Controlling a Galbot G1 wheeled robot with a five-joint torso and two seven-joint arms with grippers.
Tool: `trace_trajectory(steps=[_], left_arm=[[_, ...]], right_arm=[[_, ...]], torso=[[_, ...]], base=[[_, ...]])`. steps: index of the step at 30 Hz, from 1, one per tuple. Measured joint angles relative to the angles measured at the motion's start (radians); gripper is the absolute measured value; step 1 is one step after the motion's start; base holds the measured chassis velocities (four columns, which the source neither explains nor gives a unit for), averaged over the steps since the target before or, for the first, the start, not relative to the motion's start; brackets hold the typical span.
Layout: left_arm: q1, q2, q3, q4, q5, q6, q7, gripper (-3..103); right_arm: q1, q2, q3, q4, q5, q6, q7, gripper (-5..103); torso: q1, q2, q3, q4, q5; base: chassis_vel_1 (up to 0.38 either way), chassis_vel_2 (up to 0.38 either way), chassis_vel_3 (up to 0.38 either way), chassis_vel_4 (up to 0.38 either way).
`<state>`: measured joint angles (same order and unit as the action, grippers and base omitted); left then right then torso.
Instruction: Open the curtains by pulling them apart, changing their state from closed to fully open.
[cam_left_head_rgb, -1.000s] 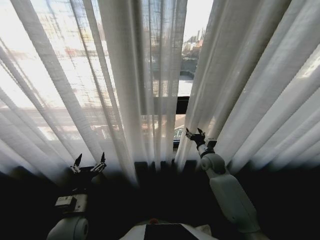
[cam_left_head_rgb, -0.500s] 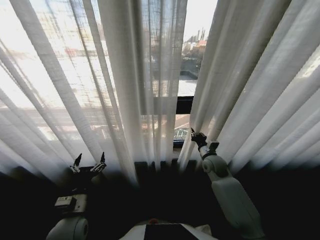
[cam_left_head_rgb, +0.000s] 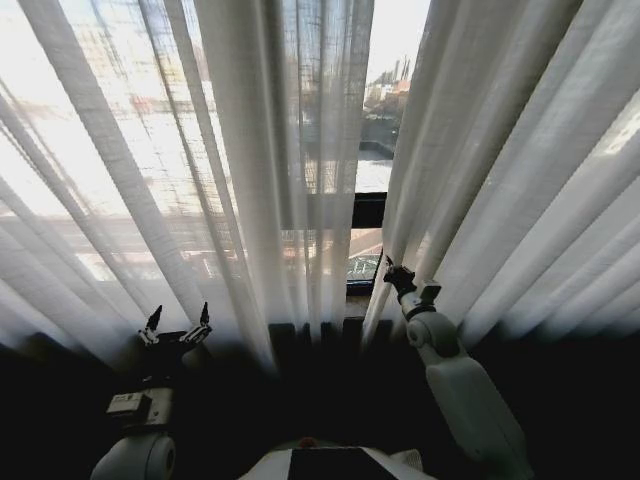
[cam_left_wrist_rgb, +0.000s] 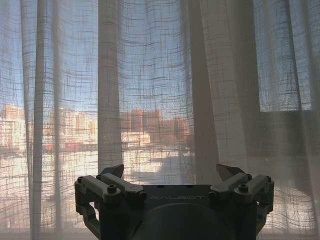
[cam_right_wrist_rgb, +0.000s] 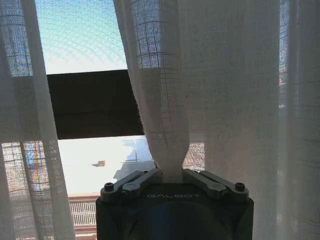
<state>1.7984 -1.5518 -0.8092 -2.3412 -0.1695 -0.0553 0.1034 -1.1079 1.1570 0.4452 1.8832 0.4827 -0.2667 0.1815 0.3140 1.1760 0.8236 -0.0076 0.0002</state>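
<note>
Since a sec ago the right gripper (cam_left_head_rgb: 393, 274) has gone from spread to pinched shut on the inner edge of the right-hand panel of the curtains (cam_left_head_rgb: 500, 170), w/ fabric bunched between its fingers. Left gripper (cam_left_head_rgb: 176, 326) waits low by the left panel, jaws open. Only a narrow gap shows, so opening's barely begun.

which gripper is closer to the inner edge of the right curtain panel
Right. The right gripper is shut on the right curtain panel's inner edge, beside the gap. The left gripper hangs open and low before the left curtain panel, apart from it.
</note>
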Motion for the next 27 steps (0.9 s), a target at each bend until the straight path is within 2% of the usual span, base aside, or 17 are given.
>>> trace_trajectory(steps=[14,27], left_arm=[[0.009,-0.004,0.005,-0.008,0.006,-0.014,0.000,100],[0.019,-0.011,0.005,-0.016,0.016,-0.017,0.001,100]], right_arm=[[-0.046,-0.012,0.032,0.037,0.000,-0.011,-0.016,0],[-0.047,-0.014,0.034,0.034,0.001,-0.010,-0.019,0]], torso=[[0.000,0.000,0.000,0.0000,-0.0001],[0.000,0.000,0.000,-0.0002,0.0003]], base=[[-0.033,-0.034,0.038,0.033],[-0.243,-0.260,0.254,0.252]])
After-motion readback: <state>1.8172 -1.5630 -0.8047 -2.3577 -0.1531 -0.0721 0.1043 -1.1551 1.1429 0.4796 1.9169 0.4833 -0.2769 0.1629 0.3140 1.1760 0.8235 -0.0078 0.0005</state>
